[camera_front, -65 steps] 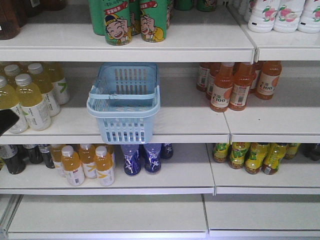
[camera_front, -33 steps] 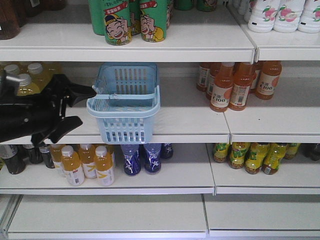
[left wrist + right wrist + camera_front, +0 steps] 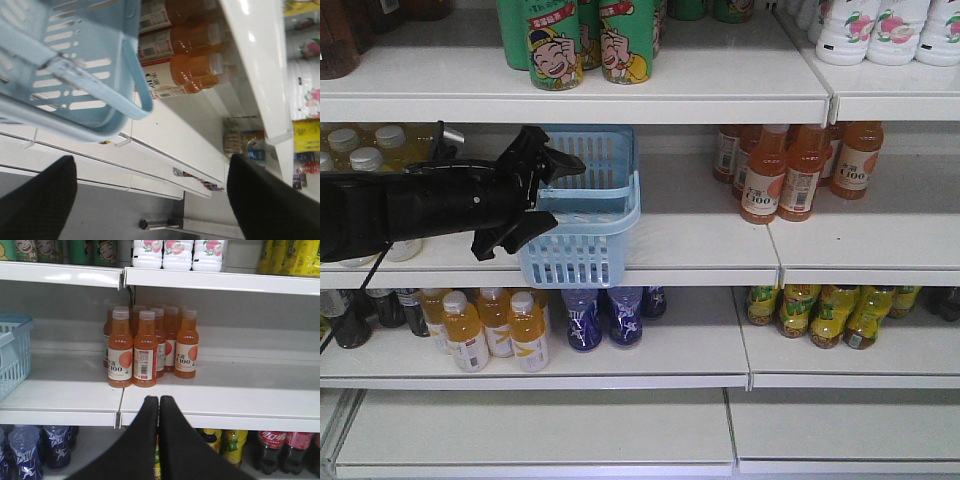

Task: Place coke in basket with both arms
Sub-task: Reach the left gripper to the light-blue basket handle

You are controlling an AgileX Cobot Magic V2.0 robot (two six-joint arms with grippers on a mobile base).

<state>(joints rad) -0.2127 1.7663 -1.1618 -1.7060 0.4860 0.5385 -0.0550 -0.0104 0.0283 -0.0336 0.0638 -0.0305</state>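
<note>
Exterior front-facing view: light blue slotted plastic shopping basket (image 3: 588,250) sits upright on the white middle shelf (image 3: 710,240). Open side up, long axis running front to back, front end overhanging the shelf lip, thin handles folded down on the rim. Glossy orange juice bottles (image 3: 800,175) with pale caps stand at its 3 o'clock, well apart.

Matte black left arm (image 3: 410,205) comes in from 9 o'clock. The left pincer (image 3: 568,192) is spread wide at the basket's left wall, one finger over the rim and one in front of the wall; contact cannot be told.

Left wrist view: black fingertips (image 3: 45,200) apart, nothing between, basket (image 3: 90,65) at 11 o'clock.

Right wrist view: right pincer (image 3: 159,405) pressed together, empty, pointing at the orange juice bottles (image 3: 145,347); basket (image 3: 12,355) at 9 o'clock.

A couple of seconds ago the left pincer was short of the basket; now it overlaps it. Basket unmoved.
</note>
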